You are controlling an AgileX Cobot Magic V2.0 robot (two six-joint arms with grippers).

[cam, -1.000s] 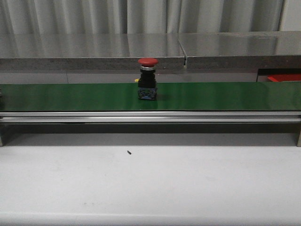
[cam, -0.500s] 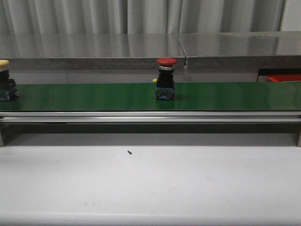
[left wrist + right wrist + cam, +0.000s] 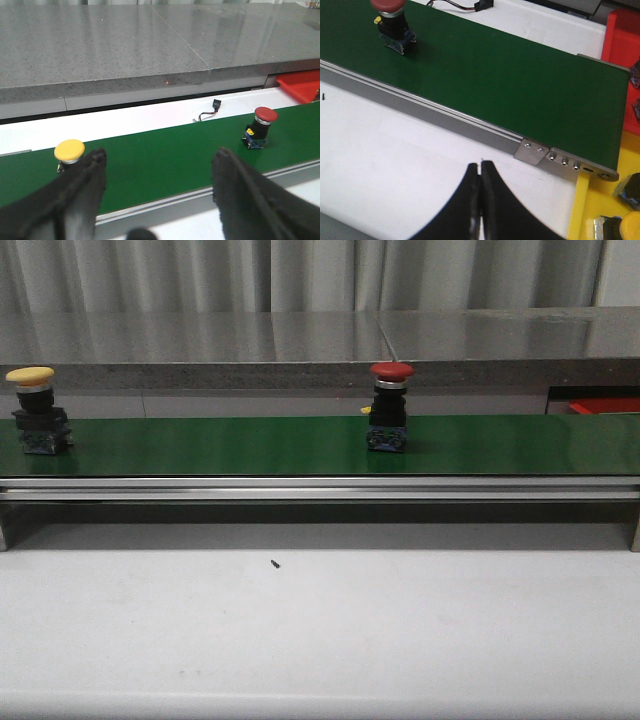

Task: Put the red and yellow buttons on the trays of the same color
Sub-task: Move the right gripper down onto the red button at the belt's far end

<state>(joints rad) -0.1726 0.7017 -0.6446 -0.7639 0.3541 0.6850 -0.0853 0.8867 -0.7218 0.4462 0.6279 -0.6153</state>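
Two grippers: both empty, seen only in their own wrist views.
Left gripper [image 3: 157,180]: fingers [image 3: 85,185] spread wide, holding nothing, above the near edge of the belt [image 3: 165,155].
Right gripper [image 3: 480,192]: fingers [image 3: 468,200] pressed together, holding nothing, over the white table [image 3: 395,145] just in front of the belt's rail.
Yellow button [image 3: 38,410]: upright at the left end of the belt, close beside the left gripper's one finger in the left wrist view, not touching it.
Red button [image 3: 388,407]: upright on the belt, a little right of centre, well apart from the yellow button and from both grippers.
Red tray [image 3: 622,42]: beyond the belt's right end; something dark lies in it, too cropped to name.
Yellow tray [image 3: 600,207]: just beside the belt's right end, nearer the robot than the red tray, with a yellow-capped part in its corner.
Table: a small dark speck [image 3: 274,563] lies in front of the belt.
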